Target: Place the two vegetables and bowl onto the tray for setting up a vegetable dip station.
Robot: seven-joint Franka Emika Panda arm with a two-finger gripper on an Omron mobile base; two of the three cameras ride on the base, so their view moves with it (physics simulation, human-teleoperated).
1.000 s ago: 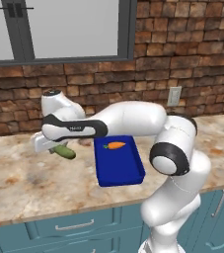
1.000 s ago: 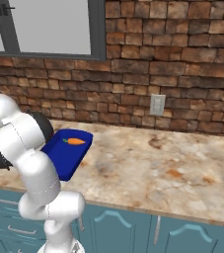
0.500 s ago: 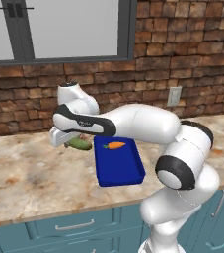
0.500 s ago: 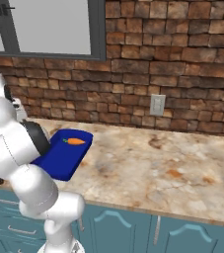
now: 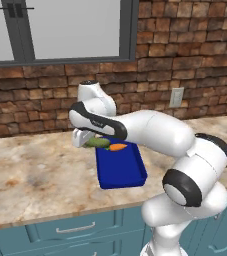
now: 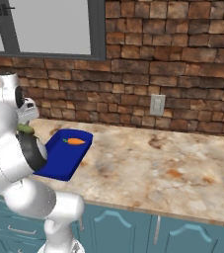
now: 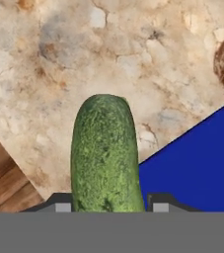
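Cucumber [image 7: 105, 155] is sitting clamped between my two finger tips; in the hand view I am seeing its dark green, bumpy body rising from between the small dark tips at the bottom, so the gripper [image 5: 89, 142] is grasping it. I am holding it off the counter, and from the left base view it is hanging just at the far-left corner of the blue tray [image 5: 120, 170], with the carrot [image 5: 117, 147] lying just beside it on the tray's far end. I cannot tell from that view whether the cucumber is already over the tray floor or over the stone beside it; in the hand view the tray's blue corner is reaching in from the right, just beside the cucumber's lower right side, while most of the cucumber is showing against the speckled beige countertop [image 7: 59, 59].

From the right base view I am seeing the carrot resting on the tray with its green top pointing left, near the far edge, and a bit of the cucumber's green peeking out beside the arm's white body at the left. The tray is lying flat on the counter, its long side running away from me toward the brick wall [image 6: 182, 64]. A wall outlet [image 6: 157, 105] is sitting on the bricks to the right, well apart from the tray, and a window [image 5: 60, 30] is above the counter on the left.
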